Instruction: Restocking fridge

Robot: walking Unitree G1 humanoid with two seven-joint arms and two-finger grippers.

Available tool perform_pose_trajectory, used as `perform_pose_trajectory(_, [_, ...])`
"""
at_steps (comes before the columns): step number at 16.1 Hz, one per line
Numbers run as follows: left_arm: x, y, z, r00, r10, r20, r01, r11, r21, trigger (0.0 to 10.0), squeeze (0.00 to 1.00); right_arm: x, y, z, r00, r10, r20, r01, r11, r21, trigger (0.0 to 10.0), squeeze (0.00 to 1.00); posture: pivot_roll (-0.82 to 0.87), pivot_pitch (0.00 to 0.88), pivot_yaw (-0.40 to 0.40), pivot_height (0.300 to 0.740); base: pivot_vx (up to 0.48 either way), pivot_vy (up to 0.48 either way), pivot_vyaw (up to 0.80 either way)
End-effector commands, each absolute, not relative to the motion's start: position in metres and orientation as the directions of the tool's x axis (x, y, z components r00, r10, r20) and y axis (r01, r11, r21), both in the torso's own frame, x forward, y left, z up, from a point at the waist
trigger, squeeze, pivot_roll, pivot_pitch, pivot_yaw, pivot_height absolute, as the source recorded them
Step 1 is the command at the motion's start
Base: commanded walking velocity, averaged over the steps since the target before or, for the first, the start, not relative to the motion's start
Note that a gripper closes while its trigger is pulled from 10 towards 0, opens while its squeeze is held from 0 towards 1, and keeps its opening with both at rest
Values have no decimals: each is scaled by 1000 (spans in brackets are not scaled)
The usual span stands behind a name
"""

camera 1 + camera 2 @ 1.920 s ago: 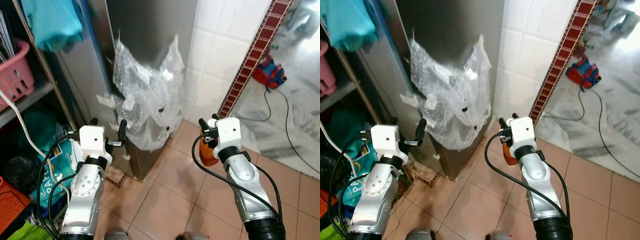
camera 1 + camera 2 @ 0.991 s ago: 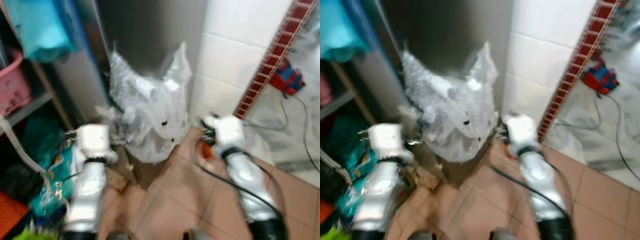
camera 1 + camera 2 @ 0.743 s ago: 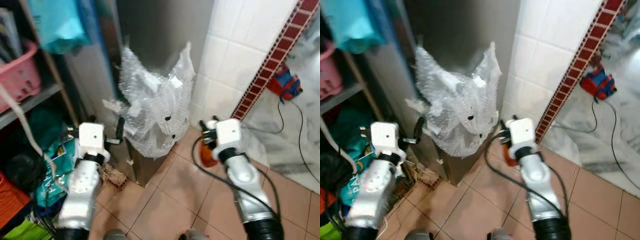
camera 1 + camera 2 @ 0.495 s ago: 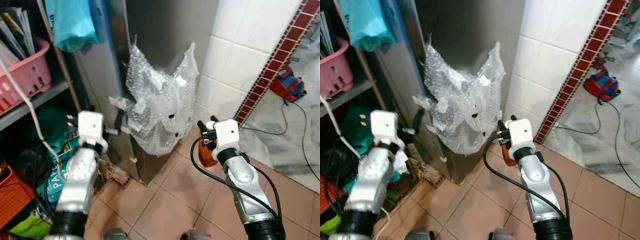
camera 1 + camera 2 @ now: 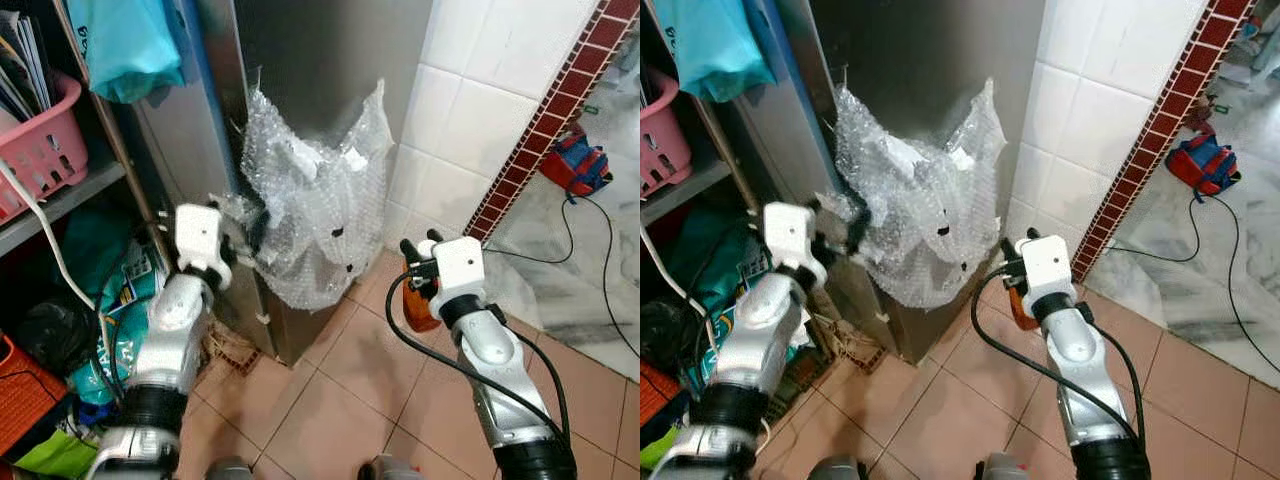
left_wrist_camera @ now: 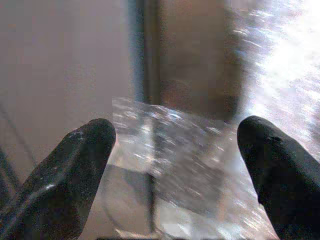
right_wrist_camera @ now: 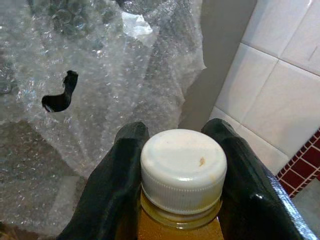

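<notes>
The right gripper [image 7: 177, 165] is clamped on a bottle [image 7: 181, 200] of amber-orange liquid with a ribbed white cap, held low near the tiled wall [image 5: 470, 130], while the left gripper [image 6: 175, 165], fingers spread apart, reaches the bubble-wrapped steel fridge [image 5: 320, 70].

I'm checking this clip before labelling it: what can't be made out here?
- Fridge: its lower corner is hidden under bubble wrap; its top is cut off, eye views.
- Bottle: label hidden by right gripper fingers, right wrist view.
- Left gripper: surroundings blurred, left wrist view.
</notes>
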State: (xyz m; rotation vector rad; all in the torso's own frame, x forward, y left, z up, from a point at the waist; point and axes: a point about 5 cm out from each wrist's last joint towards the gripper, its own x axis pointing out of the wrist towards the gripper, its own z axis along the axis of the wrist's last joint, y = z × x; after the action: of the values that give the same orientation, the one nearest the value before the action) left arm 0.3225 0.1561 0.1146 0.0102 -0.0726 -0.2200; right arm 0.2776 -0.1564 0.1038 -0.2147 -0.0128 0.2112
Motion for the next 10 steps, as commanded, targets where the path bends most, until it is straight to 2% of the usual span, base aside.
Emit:
perform_pose_trajectory(1, [326,160,114,980,-188,72,189,982,1,10000,0,277,-155,114,975,222,27,-210,951,-225,10000,0,-16,92,-9,740,0,0,0])
perform_pose_trajectory(5, [337,152,116,976,-203,80,208,977,-53,10000,0,276,-158,113,975,220,19,-210,949,-233,10000,0,-20,95,-15,740,0,0,0])
perform_pose_trajectory(10, [345,126,116,935,-350,65,355,928,-110,10000,0,277,-155,114,974,224,19,-214,950,-226,10000,0,-17,96,-9,740,0,0,0])
